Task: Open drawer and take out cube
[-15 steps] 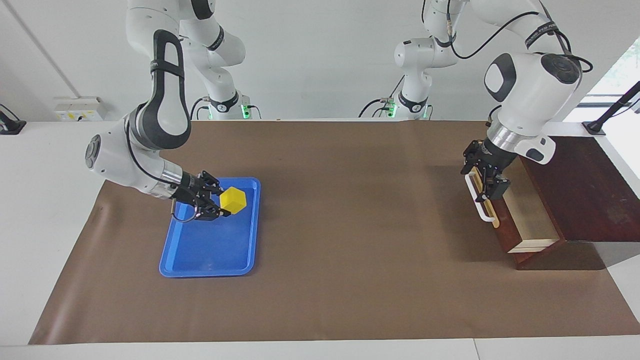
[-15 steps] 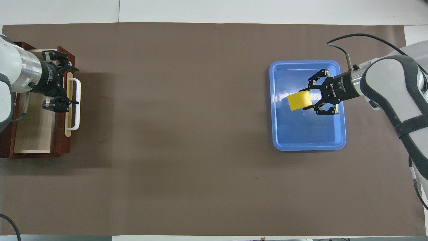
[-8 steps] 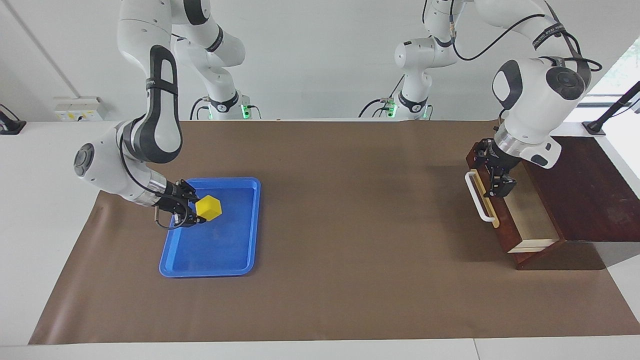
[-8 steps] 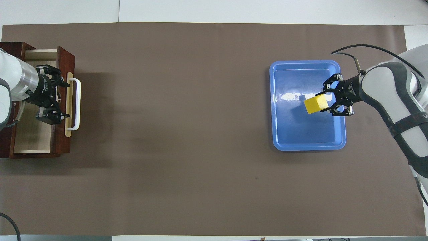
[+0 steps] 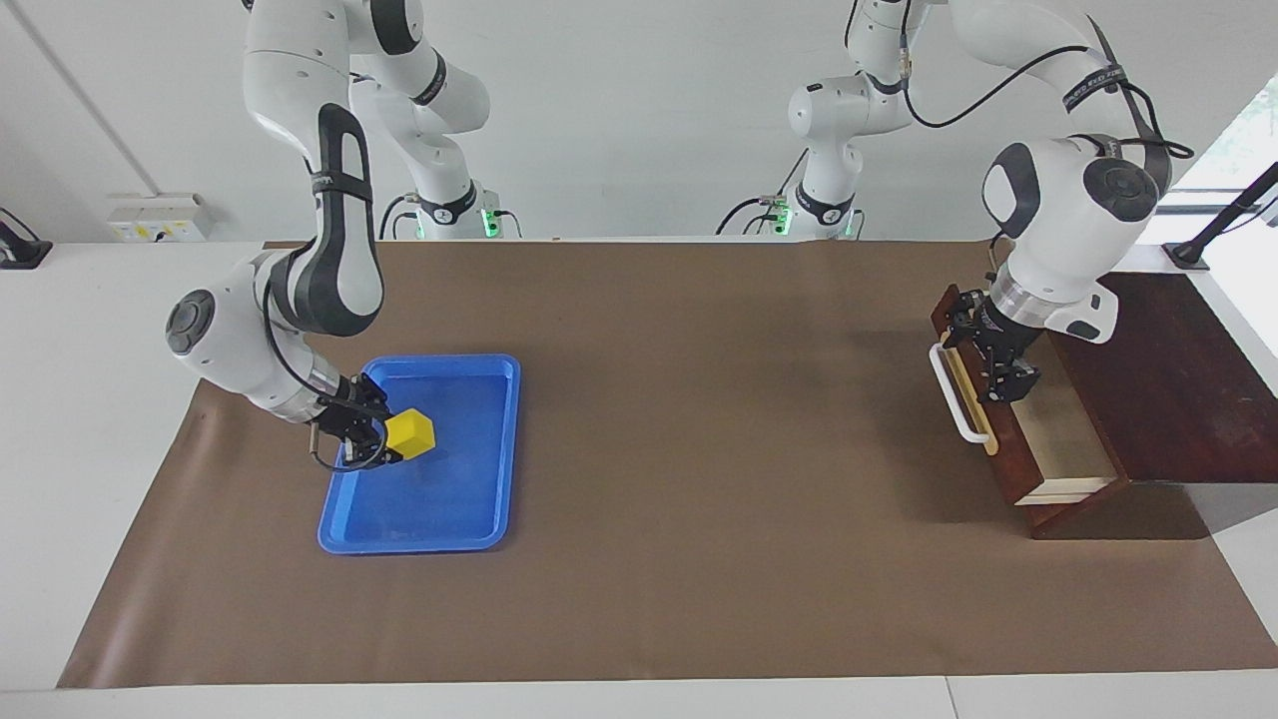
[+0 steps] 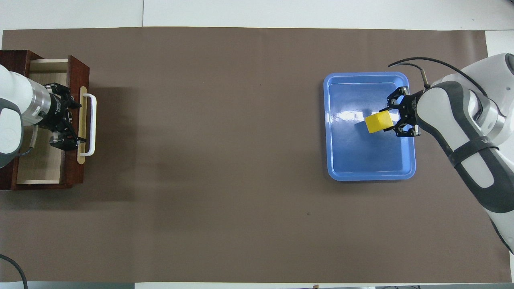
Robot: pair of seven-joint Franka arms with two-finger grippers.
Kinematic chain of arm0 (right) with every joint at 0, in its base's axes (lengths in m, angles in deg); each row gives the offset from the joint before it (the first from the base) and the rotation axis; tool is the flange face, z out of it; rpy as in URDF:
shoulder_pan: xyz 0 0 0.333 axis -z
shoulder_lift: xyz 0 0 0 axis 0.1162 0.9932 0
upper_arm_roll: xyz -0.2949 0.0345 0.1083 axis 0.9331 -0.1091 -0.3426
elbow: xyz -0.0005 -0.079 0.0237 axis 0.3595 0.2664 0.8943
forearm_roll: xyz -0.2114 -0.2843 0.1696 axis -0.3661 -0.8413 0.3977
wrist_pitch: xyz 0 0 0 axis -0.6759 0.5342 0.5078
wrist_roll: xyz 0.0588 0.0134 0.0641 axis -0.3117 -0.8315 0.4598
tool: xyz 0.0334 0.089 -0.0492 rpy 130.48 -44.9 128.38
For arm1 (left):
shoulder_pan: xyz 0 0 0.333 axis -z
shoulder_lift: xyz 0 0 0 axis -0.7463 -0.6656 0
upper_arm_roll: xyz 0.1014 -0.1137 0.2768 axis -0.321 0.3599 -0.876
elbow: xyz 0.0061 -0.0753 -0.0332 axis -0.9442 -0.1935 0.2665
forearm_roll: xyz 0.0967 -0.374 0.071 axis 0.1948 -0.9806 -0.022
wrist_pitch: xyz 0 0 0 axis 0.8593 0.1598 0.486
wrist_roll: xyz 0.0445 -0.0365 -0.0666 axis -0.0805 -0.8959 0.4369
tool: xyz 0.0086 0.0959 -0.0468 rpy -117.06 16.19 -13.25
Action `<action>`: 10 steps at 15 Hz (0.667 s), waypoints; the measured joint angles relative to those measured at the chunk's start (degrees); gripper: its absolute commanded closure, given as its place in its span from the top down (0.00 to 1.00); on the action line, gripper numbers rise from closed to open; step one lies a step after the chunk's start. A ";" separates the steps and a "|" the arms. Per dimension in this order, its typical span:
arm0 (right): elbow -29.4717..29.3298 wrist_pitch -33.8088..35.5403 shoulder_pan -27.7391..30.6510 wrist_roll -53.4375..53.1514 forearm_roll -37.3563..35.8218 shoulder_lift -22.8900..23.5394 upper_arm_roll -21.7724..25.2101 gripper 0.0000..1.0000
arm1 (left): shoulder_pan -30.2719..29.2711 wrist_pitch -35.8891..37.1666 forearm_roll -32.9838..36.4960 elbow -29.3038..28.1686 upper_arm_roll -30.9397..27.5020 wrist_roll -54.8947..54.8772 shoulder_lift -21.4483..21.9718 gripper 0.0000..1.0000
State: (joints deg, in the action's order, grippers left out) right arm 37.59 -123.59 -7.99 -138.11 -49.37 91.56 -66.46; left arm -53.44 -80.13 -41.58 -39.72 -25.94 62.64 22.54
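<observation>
mat [image 5: 699, 559] covering the table | drawer [image 5: 1038, 439] standing pulled open at the left arm's end | tray [image 5: 469, 519] lying at the right arm's end | left gripper [image 5: 998, 359] hanging spread over the drawer by its handle [image 5: 954, 404] | right gripper [image 5: 384, 439] pinching the cube [image 5: 411, 431] low over the tray

This was a robotics lab. Two white robot arms [image 5: 310, 260] stood bolted at one edge of a white counter [image 5: 90, 330], cables trailing from them. A plain brown mat [image 5: 679, 419] covered the counter, bare white walls [image 5: 639, 120] rose past the arms, and a wall socket box [image 5: 158, 217] sat beside the counter's edge.
</observation>
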 measured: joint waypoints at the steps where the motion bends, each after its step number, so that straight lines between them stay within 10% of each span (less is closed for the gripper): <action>1: 0.30 -0.50 -0.90 -1.77 -1.83 0.02 -0.02 0.00 | -0.11 -0.04 0.64 -0.02 0.00 0.00 0.00 1.00; 10: 0.36 -1.02 -6.90 -15.28 -10.00 0.01 -0.05 0.00 | -6.58 -1.69 2.22 -0.10 -0.14 -8.04 -0.25 1.00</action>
State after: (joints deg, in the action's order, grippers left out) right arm 37.94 -124.61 -14.88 -153.39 -59.37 91.58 -66.51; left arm -60.02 -81.82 -39.35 -39.82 -26.09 54.59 22.30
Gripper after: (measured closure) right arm 0.445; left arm 0.000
